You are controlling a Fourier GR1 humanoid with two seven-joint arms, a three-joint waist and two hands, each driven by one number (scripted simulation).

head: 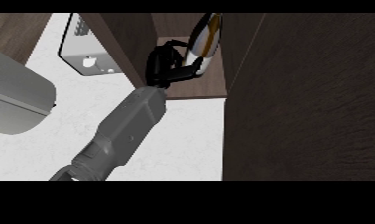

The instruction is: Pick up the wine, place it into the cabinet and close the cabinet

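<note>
The wine bottle (206, 37), dark with a gold label and a pale lower part, stands tilted inside the open dark-wood cabinet (196, 91), above its shelf floor. My left hand (167, 67) reaches into the cabinet from the lower left, its fingers and thumb curled round the bottle's lower body. The grey forearm (130, 119) runs down to the view's lower left. The cabinet's left side wall (121, 39) stands just beside the hand. The bottle's base is hidden behind the fingers. My right hand does not show.
The big dark panel (307, 99) filling the right side looks like the open cabinet door. A white box-like appliance (86, 52) sits left of the cabinet on the pale counter (190, 139). A large pale grey rounded shape (22, 96) is at the left edge.
</note>
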